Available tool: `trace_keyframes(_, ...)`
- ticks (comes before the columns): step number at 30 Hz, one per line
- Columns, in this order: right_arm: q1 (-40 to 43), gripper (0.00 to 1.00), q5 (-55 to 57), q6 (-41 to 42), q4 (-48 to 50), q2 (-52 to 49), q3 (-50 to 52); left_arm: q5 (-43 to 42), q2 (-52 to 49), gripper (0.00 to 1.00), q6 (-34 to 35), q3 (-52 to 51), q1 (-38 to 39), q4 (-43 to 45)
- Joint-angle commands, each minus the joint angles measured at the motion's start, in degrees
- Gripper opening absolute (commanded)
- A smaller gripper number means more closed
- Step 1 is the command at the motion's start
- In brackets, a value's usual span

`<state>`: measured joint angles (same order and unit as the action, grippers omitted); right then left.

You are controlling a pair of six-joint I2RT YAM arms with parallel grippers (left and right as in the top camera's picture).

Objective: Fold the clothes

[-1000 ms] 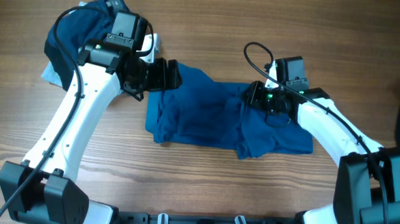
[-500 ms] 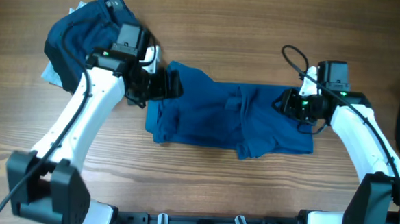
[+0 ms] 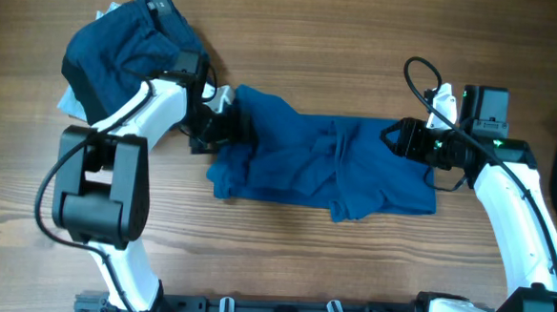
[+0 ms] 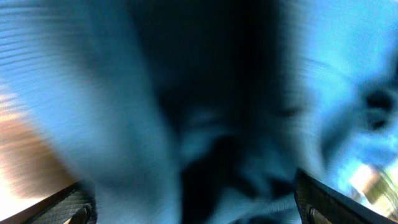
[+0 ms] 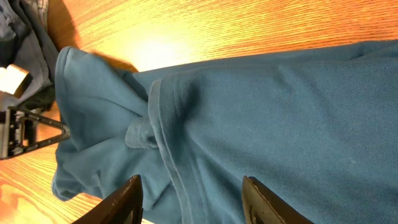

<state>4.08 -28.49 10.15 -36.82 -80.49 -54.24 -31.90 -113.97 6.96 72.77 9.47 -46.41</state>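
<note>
On the wooden table (image 3: pixel 362 27) the blue shirt (image 3: pixel 307 167) lies rumpled in the middle, other clothes (image 3: pixel 112 52) heaped far left; it looks soft and floppy, best pinched at a hem; the left gripper (image 3: pixel 226 128) gapes wide at its left edge, the right gripper (image 3: pixel 396 141) hovers parted and empty over its right end

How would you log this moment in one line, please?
blue shirt: rumpled on table | left gripper: open, at shirt's left edge | right gripper: open, over shirt's right end
</note>
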Motion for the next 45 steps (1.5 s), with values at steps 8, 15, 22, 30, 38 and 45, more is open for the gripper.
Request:
trace_keyframes(8,0.3,0.51,-1.1,-1.2,0.1,0.8,-0.9,-18.9,-5.0,0.34,-15.6,-1.5,3.5,2.5)
trace_keyframes(15,0.8,0.5,2.0,-1.2,0.2,1.2,-1.0,-12.3,1.8,0.04,-8.8,4.9,-0.1,-11.5)
trace_keyframes(22,5.0,0.5,1.9,-1.0,1.2,3.8,-0.9,7.1,9.2,0.04,-7.7,26.3,-1.7,-29.7)
trace_keyframes(30,5.7,0.5,1.4,-1.0,1.6,4.3,-0.9,18.6,6.4,0.35,-1.7,29.6,18.2,-25.0)
trace_keyframes(38,5.7,0.5,-0.7,-1.1,0.9,4.3,-0.9,24.2,0.7,0.82,-1.7,29.6,26.4,-20.8)
trace_keyframes(45,4.5,0.51,-6.9,-7.0,-1.9,4.3,-0.9,23.3,2.8,0.87,5.9,29.6,16.8,-22.3)
